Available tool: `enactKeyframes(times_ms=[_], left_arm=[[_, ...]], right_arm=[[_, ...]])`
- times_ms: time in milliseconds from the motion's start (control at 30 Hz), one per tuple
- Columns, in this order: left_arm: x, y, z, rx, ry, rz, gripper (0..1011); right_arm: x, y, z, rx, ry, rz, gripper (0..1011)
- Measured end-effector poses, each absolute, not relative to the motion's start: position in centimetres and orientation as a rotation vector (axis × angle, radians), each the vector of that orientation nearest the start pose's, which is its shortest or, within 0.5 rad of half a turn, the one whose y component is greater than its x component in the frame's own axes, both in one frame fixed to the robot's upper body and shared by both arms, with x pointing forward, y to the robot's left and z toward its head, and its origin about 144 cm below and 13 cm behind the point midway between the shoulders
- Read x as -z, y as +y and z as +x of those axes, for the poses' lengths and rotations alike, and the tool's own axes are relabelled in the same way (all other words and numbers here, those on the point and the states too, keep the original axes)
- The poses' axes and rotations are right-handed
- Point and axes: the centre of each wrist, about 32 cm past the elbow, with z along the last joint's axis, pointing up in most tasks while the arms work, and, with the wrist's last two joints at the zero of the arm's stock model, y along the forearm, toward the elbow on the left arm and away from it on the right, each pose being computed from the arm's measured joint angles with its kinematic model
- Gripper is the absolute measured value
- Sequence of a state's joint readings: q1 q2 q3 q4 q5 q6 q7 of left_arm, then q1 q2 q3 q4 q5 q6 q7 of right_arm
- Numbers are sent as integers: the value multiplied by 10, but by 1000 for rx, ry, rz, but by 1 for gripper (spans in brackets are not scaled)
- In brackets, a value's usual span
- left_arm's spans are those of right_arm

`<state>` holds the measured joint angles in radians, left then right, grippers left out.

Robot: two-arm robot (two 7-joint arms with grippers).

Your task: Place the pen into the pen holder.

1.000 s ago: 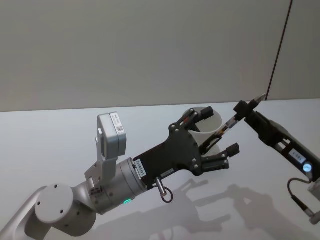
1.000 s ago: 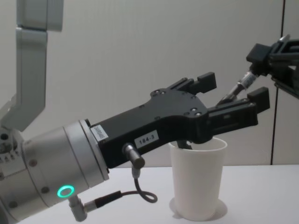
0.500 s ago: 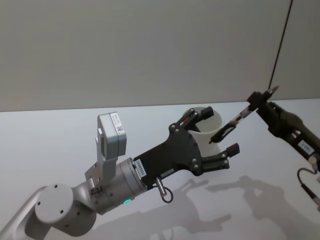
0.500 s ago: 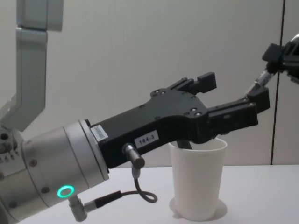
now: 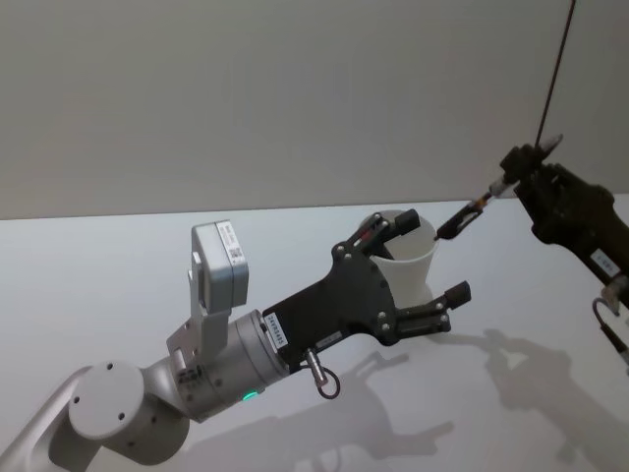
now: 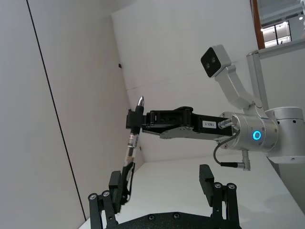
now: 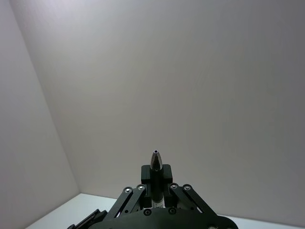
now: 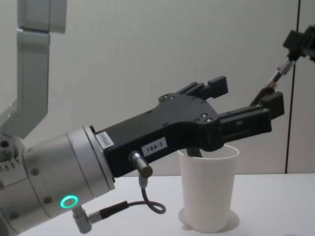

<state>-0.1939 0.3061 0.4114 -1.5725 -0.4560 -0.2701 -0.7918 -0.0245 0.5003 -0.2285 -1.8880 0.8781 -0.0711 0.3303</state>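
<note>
Pen (image 5: pixel 470 209) hung slanted in the head view, pinched by the right gripper (image 5: pixel 513 172), its low end above the pen holder (image 5: pixel 407 258). Chest view: the left gripper (image 8: pixel 246 105) hovered wide-jawed over the cup's rim. Left wrist view: the pen's long axis pointed between those open fingers.

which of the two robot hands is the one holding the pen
The right hand, raised at the right above the table, is shut on the pen. The left hand is open above the white paper cup, holding nothing.
</note>
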Motion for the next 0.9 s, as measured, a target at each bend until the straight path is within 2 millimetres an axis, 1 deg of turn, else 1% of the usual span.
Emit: enactKeyframes(times_ms=[467, 500, 567, 900], left_arm=[[-1184, 192, 489, -393, -221, -267, 1001], [-1184, 192, 489, -393, -221, -267, 1001], [-1184, 192, 489, -393, -221, -267, 1001], [-1184, 192, 489, -393, -221, -267, 1001]], right_arm=[[-1227, -251, 450, 887, -156, 388, 117], [-1227, -251, 450, 887, -156, 388, 117], [-1226, -247, 453, 894, -212, 368, 117], [-1222, -235, 462, 920, -360, 287, 117]])
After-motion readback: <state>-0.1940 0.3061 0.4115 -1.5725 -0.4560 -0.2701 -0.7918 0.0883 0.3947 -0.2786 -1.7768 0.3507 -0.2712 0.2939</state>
